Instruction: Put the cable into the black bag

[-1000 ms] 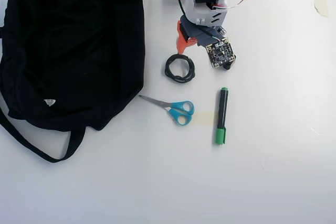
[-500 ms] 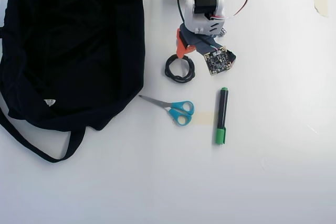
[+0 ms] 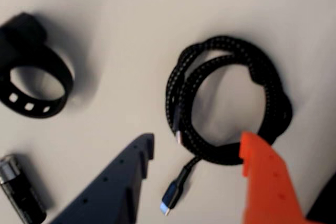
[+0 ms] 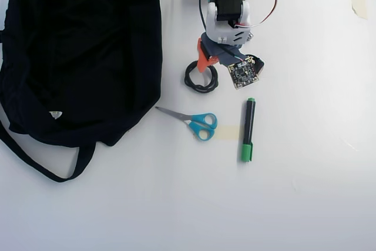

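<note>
The gripper (image 3: 199, 153) is part open over the cable (image 3: 226, 103); its orange finger (image 3: 265, 182) could catch only 1 loop and uncoil it short of the black bag (image 4: 76, 51).

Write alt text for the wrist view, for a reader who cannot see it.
An open gripper, one finger dark blue and one orange, hangs over a coiled black braided cable on a white table, the orange finger overlapping the coil's lower edge. A black perforated strap ring and a cylindrical battery lie left.

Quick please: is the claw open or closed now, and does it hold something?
Claw: open, holding nothing; its orange finger overlaps the edge of the cable coil, which lies on the table.
</note>
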{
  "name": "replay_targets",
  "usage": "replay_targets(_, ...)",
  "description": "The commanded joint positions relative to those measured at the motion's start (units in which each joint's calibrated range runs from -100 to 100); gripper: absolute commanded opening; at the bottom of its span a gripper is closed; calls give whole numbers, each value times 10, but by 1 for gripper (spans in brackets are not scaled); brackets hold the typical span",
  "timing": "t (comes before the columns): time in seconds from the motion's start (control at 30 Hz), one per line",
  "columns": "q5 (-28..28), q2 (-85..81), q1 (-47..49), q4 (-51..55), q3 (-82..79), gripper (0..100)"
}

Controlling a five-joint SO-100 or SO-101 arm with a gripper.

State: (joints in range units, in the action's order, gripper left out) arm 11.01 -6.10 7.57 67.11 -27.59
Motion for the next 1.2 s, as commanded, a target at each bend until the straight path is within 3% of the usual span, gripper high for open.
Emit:
replay_targets(0.0, -2, 7, -3, -16, 12, 22)
replay_targets(1.17, -3, 88, -2, -55, 19, 22)
